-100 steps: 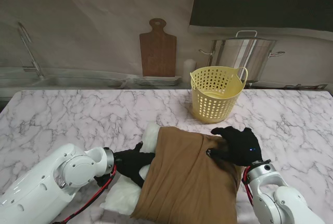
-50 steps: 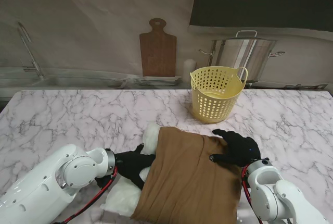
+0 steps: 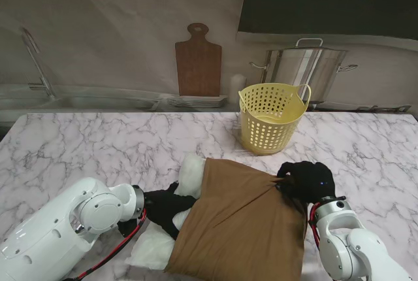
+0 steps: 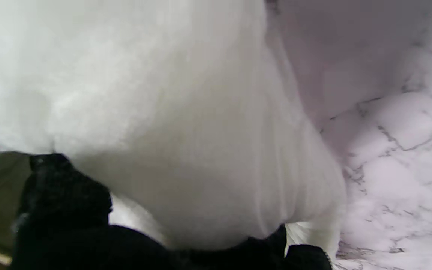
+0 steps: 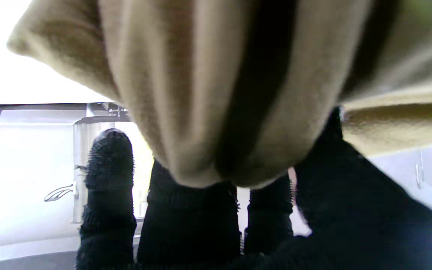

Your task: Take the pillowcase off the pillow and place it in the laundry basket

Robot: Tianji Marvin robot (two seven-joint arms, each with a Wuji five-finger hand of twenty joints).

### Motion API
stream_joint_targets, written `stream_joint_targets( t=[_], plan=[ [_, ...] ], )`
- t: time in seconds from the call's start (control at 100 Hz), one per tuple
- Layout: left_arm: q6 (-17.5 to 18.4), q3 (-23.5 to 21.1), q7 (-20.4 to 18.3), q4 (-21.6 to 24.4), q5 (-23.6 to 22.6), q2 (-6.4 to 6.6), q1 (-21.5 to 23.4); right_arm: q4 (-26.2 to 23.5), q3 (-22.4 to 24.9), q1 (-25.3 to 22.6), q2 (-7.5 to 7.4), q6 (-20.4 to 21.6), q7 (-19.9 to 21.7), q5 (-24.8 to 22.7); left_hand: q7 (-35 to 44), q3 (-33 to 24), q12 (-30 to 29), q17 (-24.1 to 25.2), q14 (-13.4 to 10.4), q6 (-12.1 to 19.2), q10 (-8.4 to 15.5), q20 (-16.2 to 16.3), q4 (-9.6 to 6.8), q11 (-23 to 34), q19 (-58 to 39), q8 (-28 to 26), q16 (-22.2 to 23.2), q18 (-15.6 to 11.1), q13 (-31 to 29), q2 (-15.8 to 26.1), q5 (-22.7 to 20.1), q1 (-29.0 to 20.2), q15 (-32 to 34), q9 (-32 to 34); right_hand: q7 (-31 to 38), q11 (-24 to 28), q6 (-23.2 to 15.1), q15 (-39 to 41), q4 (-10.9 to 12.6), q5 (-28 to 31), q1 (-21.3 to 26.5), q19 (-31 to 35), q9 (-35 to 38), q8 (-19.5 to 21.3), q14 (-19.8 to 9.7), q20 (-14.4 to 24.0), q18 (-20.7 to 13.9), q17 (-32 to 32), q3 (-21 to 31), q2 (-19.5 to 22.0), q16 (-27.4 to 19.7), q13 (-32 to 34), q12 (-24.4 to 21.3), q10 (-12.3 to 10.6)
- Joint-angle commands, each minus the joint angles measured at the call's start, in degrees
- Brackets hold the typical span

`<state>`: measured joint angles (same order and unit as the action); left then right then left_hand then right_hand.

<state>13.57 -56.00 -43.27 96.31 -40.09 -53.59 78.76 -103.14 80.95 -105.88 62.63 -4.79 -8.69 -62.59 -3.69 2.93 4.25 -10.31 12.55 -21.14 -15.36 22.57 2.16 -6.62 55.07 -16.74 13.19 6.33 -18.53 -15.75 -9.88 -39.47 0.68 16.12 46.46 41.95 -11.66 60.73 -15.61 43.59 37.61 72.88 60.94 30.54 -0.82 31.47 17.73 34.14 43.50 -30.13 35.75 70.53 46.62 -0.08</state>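
The right hand is gripping the bunched pillowcase corner. The left hand is resting open against the pillow at the pillowcase's nine o'clock edge. The basket is sitting at twelve o'clock.

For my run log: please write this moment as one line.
left hand: open against pillow | right hand: shut on pillowcase corner | pillowcase: mostly on pillow | basket: beyond pillow

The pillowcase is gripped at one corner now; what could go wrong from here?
1. The right hand bunches only a corner of the pillowcase; the fabric may slip out.
2. The left hand only presses against the white pillow at its edge; it could be dragged along.
3. The laundry basket stands close and might be knocked.
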Motion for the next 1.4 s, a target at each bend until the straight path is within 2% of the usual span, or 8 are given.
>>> stream_joint_targets(
  t=[0.0,0.47,0.58,0.74,0.96,1.05,1.19,1.39],
  plan=[
    [-0.7,1.7,-3.3,-4.1,-1.2,1.13,2.0,-0.9,1.9,-0.8,-0.58,-1.0,-0.3,-0.9,5.6,-1.5,3.3,0.4,-2.2,-0.7,0.9,-0.1,-1.47,7.2,-90.7,-1.6,2.9,-0.9,-6.2,0.5,-2.9,-2.0,7.8,4.6,6.9,8.7,0.1,4.9,5.0,4.7,10.5,0.9,4.0,5.5,-3.3,-0.8,0.9,0.6,13.0,5.6,2.5,4.4,4.1,1.6],
    [-1.5,1.9,-4.8,-4.5,-1.8,1.34,1.4,-4.1,7.6,-3.7,0.21,1.0,-5.3,-1.2,5.6,-1.5,3.3,0.4,-2.2,-0.7,0.8,-0.2,-1.47,7.1,-90.5,-1.6,3.0,-0.9,-6.2,0.7,-3.2,-1.8,7.8,4.7,7.7,9.1,-0.4,4.2,4.1,4.4,10.6,-1.4,4.0,9.5,-4.7,-3.0,-1.0,3.0,13.2,6.5,3.9,5.1,6.1,1.3],
    [-1.6,2.0,-4.7,-4.6,-1.8,1.32,1.4,-3.1,6.4,-3.2,0.66,-0.8,-7.2,0.7,5.5,-1.5,3.3,0.3,-2.1,-0.7,0.7,-0.2,-1.47,7.1,-90.6,-1.6,3.0,-0.7,-6.2,0.8,-3.1,-1.9,7.8,4.7,5.8,2.4,1.9,-8.5,6.8,-3.1,11.1,-2.6,-1.1,-0.9,0.6,-1.6,-1.4,-1.9,2.6,10.5,2.0,-0.2,-0.7,2.1],
    [-1.2,2.4,-4.5,-4.9,-1.7,1.35,1.0,-2.8,5.5,-3.4,0.62,-1.4,-2.9,4.5,5.5,-1.5,3.3,0.4,-2.2,-0.6,0.7,-0.1,-1.47,7.1,-90.7,-1.5,3.0,-0.9,-6.3,0.9,-3.1,-1.8,7.9,4.7,-25.9,-20.0,11.3,-43.6,11.8,-16.8,-18.7,-12.1,-29.0,-3.8,10.6,-3.5,6.6,-15.0,-18.7,16.3,-11.1,-25.4,-26.3,7.4],
    [-1.3,2.6,-4.5,-4.9,-1.5,1.38,1.0,-4.4,4.5,-3.0,-1.22,0.3,11.6,3.9,5.5,-1.5,3.4,0.4,-2.2,-0.7,0.7,0.0,-1.47,7.1,-90.8,-1.5,3.1,-0.7,-6.4,1.0,-3.1,-1.9,7.9,4.7,-44.1,-34.3,13.4,-55.8,8.7,-34.9,-38.4,-24.0,-47.2,-7.4,16.2,-9.7,14.0,-23.7,-9.0,10.7,-22.3,-42.6,-39.9,8.1],
    [-1.3,2.8,-4.5,-5.0,-1.4,1.38,0.9,-4.0,2.2,-1.4,-1.77,0.1,15.5,3.8,5.4,-1.5,3.3,0.4,-2.1,-0.7,0.7,0.0,-1.45,7.1,-90.8,-1.4,3.1,-0.7,-6.4,1.0,-3.0,-1.7,7.9,4.7,-41.5,-33.2,14.8,-52.7,8.7,-34.9,-34.6,-20.4,-44.9,-3.1,16.1,-8.3,13.7,-19.5,-7.7,6.3,-20.9,-37.4,-39.3,8.1],
    [-1.4,3.1,-4.4,-5.0,-1.3,1.39,0.7,-0.9,-2.1,2.0,-1.97,-0.9,15.2,4.2,5.4,-1.5,3.3,0.5,-2.1,-0.7,0.7,0.0,-1.46,7.1,-90.8,-1.4,3.1,-0.7,-6.4,1.0,-3.0,-1.8,7.9,4.6,-26.1,-8.5,9.8,-35.0,13.4,-22.6,1.0,-6.6,-22.3,5.1,7.8,0.4,6.2,-4.2,-17.1,3.0,-8.7,-10.1,-25.0,0.5],
    [-1.6,3.0,-5.1,-4.8,-1.5,1.5,0.8,1.7,-2.6,3.0,-1.66,-0.2,9.2,1.7,5.4,-1.5,3.3,0.5,-2.1,-0.6,0.7,0.0,-1.46,7.1,-90.7,-1.3,3.2,-0.8,-6.5,0.8,-3.0,-1.8,7.9,4.6,7.0,7.9,-0.8,-2.3,5.2,3.8,9.8,4.9,3.2,-1.3,-1.4,0.8,-0.5,3.7,11.5,3.4,1.8,5.2,-3.3,1.2]
  ],
)
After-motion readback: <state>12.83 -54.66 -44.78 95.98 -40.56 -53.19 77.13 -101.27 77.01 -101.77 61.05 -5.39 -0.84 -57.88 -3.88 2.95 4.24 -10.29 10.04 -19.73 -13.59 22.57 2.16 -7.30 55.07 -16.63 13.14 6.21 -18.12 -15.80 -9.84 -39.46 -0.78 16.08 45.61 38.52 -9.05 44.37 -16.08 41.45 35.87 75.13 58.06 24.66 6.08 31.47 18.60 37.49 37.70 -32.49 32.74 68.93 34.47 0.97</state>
